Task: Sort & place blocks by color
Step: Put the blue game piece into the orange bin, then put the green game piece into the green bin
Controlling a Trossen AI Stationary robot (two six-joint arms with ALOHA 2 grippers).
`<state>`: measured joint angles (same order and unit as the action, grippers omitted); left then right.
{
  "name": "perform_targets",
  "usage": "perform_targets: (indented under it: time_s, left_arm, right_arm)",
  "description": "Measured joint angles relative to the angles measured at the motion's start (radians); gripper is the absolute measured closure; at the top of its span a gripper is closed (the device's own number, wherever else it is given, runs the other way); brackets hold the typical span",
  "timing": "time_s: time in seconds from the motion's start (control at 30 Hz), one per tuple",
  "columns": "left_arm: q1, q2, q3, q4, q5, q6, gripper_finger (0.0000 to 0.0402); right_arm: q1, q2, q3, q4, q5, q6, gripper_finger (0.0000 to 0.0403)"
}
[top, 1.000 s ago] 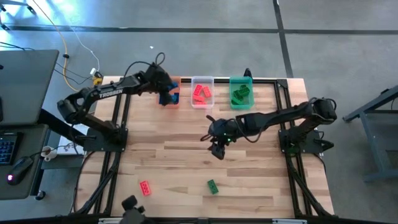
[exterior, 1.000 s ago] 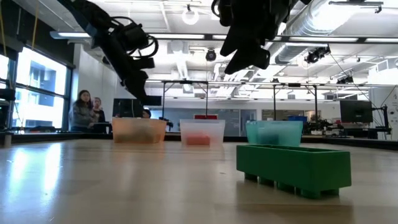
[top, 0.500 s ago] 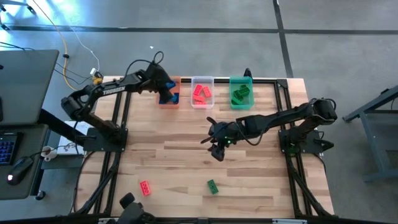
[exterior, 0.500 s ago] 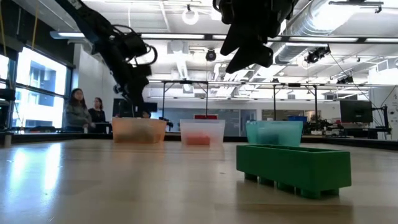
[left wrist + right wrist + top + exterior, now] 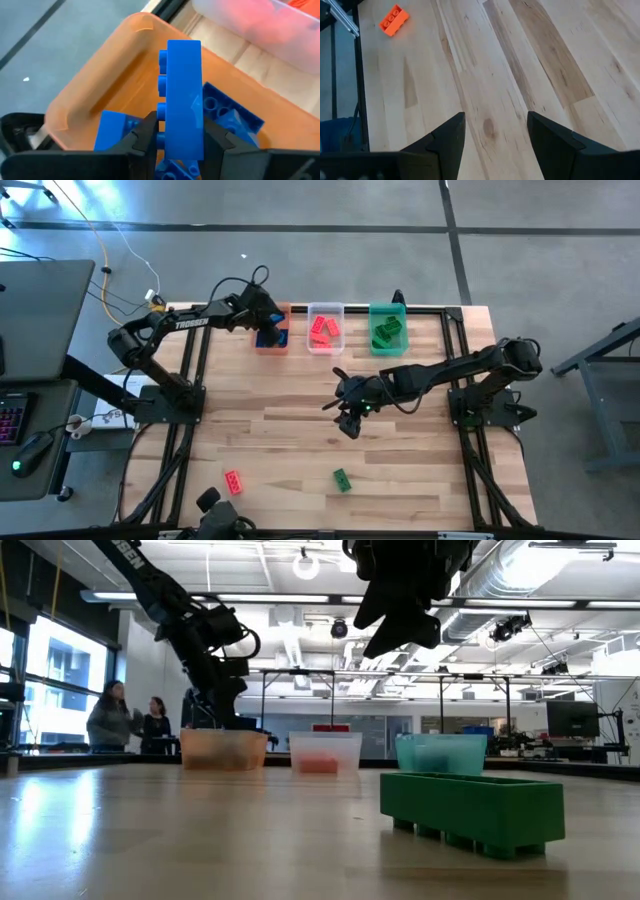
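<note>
My left gripper (image 5: 270, 332) hangs over the orange bin (image 5: 273, 328) at the table's far edge, shut on a blue block (image 5: 184, 100); more blue blocks (image 5: 227, 111) lie in that bin. Red blocks (image 5: 324, 330) fill the clear bin and green blocks (image 5: 388, 332) the green bin. A red block (image 5: 233, 482) and a green block (image 5: 342, 479) lie flat on the table near its near edge. My right gripper (image 5: 347, 418) hovers open above mid-table, touching nothing. My left gripper pinches the long blue block between its two fingers (image 5: 145, 135) at the block's lower end (image 5: 184, 142), its studs facing one side. The block stands out past the fingertips, lifted clear above the blue blocks in the orange bin.
The three bins (image 5: 326, 327) stand side by side along the far edge. Bare wood lies between them and the two loose blocks. In the low view the green block (image 5: 470, 810) sits close in front. People (image 5: 125, 725) stand in the room beyond the table.
My left gripper has moved a little toward the orange bin and lower over it, keeping the blue block in its fingers. The right arm has kept still.
</note>
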<state>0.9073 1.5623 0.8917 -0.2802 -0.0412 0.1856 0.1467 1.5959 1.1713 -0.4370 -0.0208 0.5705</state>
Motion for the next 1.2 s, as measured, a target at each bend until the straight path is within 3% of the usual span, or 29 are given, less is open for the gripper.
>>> perform_targets:
  time_s: [0.47, 0.77, 1.03, 1.2]
  left_arm:
    - [-0.002, 0.000, 0.000, -0.003, 0.000, -0.003, 0.0230]
    - [-0.042, -0.045, 0.000, -0.056, 0.000, -0.003, 0.0229]
    - [-0.156, -0.170, 0.000, -0.169, 0.000, -0.058, 0.0231]
    - [-0.243, -0.258, 0.000, -0.253, 0.000, -0.112, 0.0231]
  right_arm:
    - [0.016, 0.000, 0.000, 0.000, -0.011, 0.043, 0.0203]
    - [0.068, 0.000, 0.000, 0.000, -0.009, 0.153, 0.0203]
    - [0.110, 0.000, 0.000, 0.009, -0.010, 0.156, 0.0203]
    - [0.128, 0.000, 0.000, 0.115, -0.019, 0.155, 0.0203]
